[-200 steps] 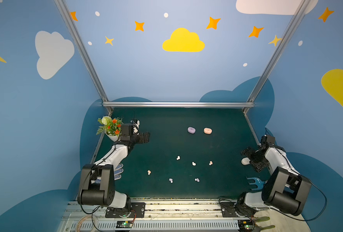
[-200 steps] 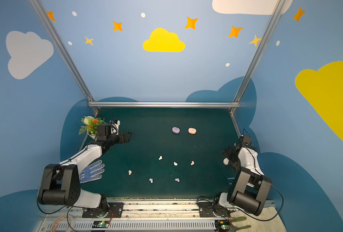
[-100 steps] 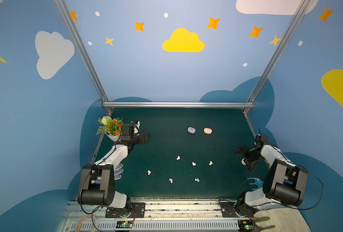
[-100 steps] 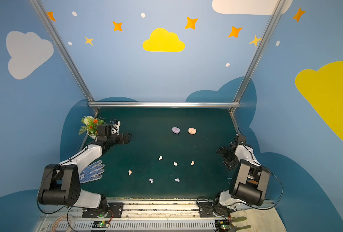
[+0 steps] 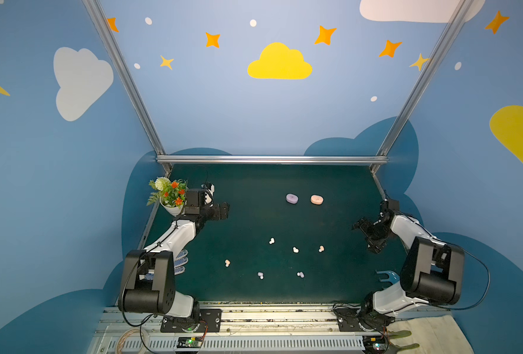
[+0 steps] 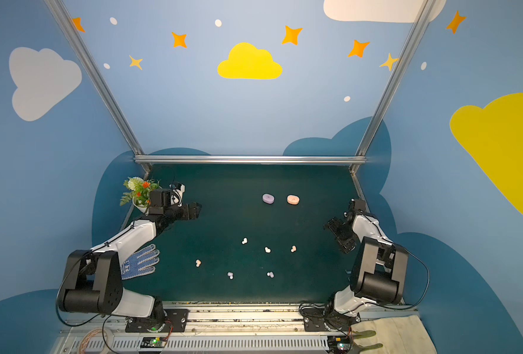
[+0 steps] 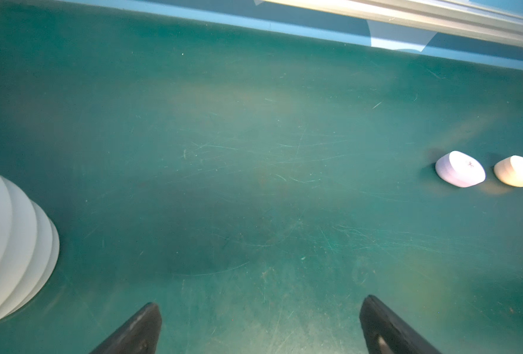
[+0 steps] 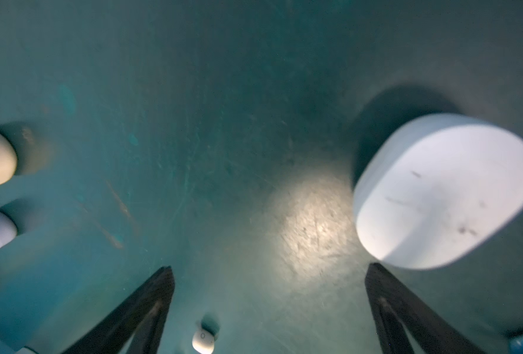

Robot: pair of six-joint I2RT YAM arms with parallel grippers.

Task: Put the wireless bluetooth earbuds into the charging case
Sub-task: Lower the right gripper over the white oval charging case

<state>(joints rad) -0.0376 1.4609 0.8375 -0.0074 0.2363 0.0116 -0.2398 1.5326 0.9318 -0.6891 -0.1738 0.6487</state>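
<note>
On the mat (image 5: 254,190), six earbuds (image 5: 295,250) lie centrally, both jaws near side edges.

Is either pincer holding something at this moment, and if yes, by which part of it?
Nothing is held. The left pincer and the right pincer both stand open and empty.

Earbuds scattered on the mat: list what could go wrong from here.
1. Each bud, like the white earbud, is tiny beside the open right claw; it may slip or skid away.
2. The white charging case, lavender charging case and peach charging case all look shut; nothing goes in until lids open.
3. Three colours invite mismatched pairs.
</note>
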